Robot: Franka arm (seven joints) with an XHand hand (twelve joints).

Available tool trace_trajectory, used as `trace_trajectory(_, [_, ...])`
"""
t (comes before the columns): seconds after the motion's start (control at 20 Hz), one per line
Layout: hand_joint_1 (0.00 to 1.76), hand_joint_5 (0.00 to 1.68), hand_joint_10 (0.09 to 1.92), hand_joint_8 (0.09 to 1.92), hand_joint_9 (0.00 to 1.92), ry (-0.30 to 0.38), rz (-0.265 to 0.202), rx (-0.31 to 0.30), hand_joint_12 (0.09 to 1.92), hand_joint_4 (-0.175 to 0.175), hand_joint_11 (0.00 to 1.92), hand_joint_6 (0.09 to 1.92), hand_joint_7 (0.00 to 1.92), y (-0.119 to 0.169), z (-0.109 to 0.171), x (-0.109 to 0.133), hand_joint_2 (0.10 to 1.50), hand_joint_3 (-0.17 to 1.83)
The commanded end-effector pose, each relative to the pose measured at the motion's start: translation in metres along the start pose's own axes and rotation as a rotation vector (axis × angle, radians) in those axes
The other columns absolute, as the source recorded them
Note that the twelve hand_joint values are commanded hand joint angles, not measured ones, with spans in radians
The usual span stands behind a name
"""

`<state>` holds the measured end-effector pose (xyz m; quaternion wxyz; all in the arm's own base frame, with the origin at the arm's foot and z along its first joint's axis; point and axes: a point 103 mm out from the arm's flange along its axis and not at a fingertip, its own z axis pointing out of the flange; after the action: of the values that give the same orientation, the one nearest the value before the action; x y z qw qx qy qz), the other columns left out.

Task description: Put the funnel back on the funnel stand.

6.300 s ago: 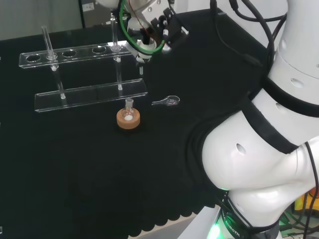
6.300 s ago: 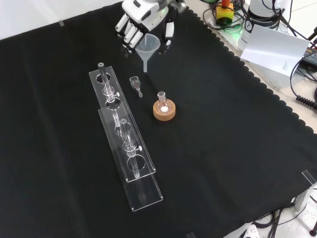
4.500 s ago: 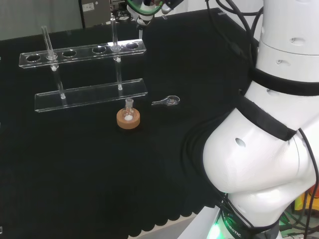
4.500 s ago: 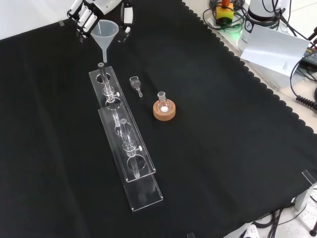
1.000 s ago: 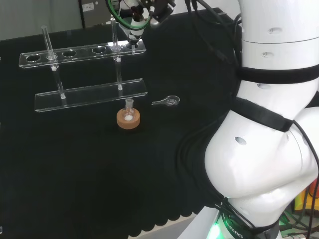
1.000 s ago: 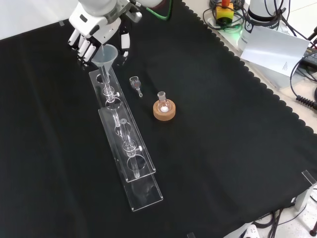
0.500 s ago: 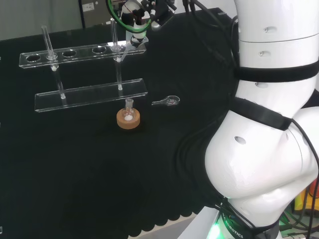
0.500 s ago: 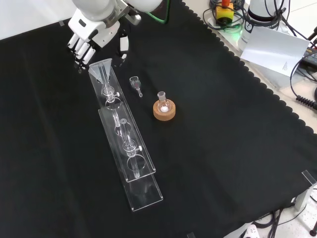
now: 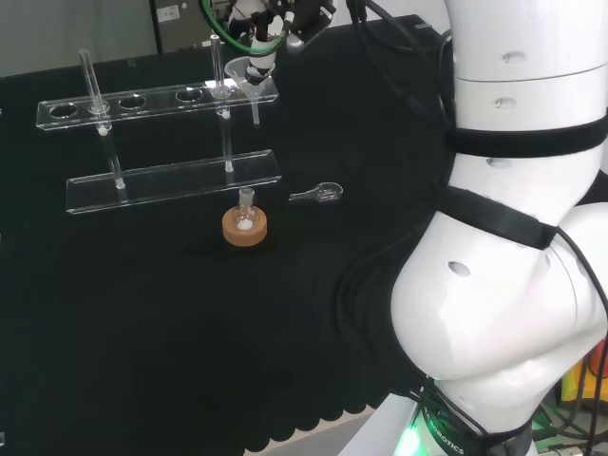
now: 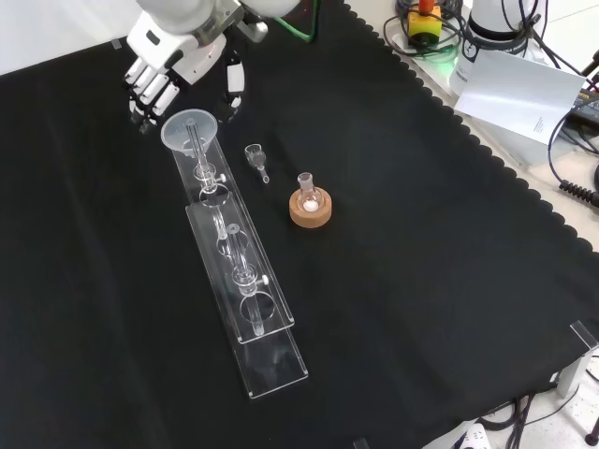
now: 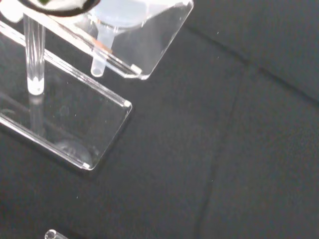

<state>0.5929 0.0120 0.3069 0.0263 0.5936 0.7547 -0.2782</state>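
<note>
Hand (image 10: 178, 47) with fingers relaxed, holding nothing, hovers just beyond the clear plastic funnel (image 10: 190, 130), which sits upright in the far end hole of the clear acrylic funnel stand (image 10: 245, 299), front view; placing looks done, only retreat left.

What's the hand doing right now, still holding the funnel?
Hand: open, holding nothing. The funnel sits in the end hole of the clear stand, apart from the fingers.
</note>
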Motion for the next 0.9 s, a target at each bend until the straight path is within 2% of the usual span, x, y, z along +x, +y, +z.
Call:
trace_trajectory(0.05, [0.7,0.16,0.77,0.38,0.07,0.003,0.036,-0.047,1.41,-0.03,0.07,0.09,0.0,-0.028,-0.024,-0.005,0.66,0.52])
trace_trajectory(0.25, [0.69,0.15,0.78,0.39,0.07,0.009,0.054,-0.07,1.42,-0.03,0.06,0.09,0.0,-0.053,-0.041,-0.011,0.66,0.51])
trace_trajectory(0.6, [0.69,0.19,0.77,0.58,0.17,0.059,0.084,-0.112,1.42,-0.03,0.07,0.09,0.0,-0.09,-0.05,-0.012,0.68,0.48])
trace_trajectory(0.9, [0.69,0.2,0.76,0.63,0.2,0.163,0.099,-0.124,1.42,-0.03,0.09,0.09,0.0,-0.121,-0.043,-0.017,0.69,0.48])
